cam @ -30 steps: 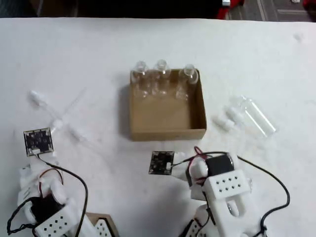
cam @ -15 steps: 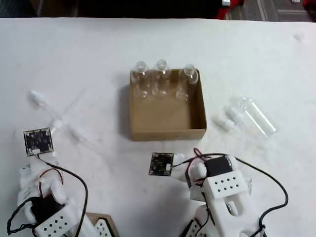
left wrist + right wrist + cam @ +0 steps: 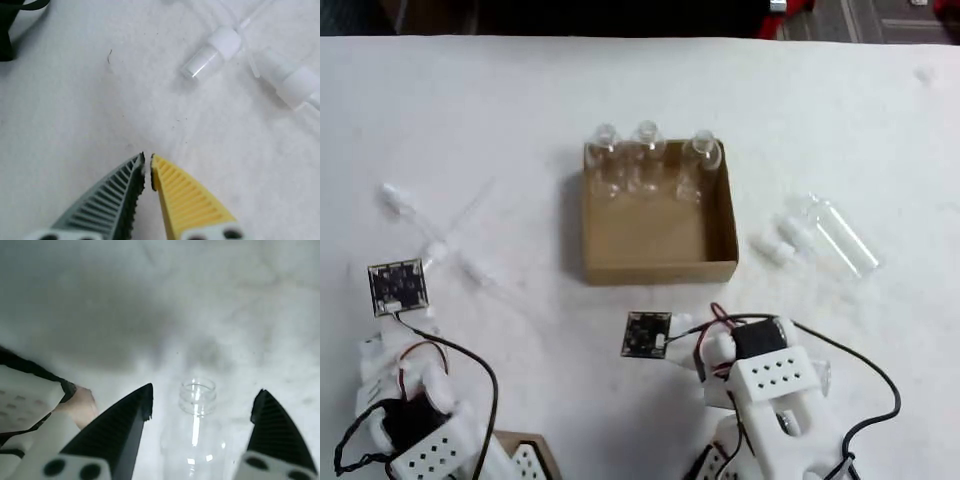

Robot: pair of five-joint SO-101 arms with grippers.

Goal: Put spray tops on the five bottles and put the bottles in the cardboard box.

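cardboard box (image 3: 660,270) with three upright bottles (image 3: 645,150); right tool (image 3: 205,392) agape around another bottle (image 3: 196,437); left tool (image 3: 147,158) closed, empty

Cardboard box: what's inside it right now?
Three clear bottles stand along the far wall of the cardboard box; brown floor shows in front of them. Whether they are capped is unclear. The near wall hides the floor strip behind it.

We see three bottles (image 3: 645,160) crowding the box (image 3: 660,270) at its 12 o'clock wall; its 6 o'clock half lies open.
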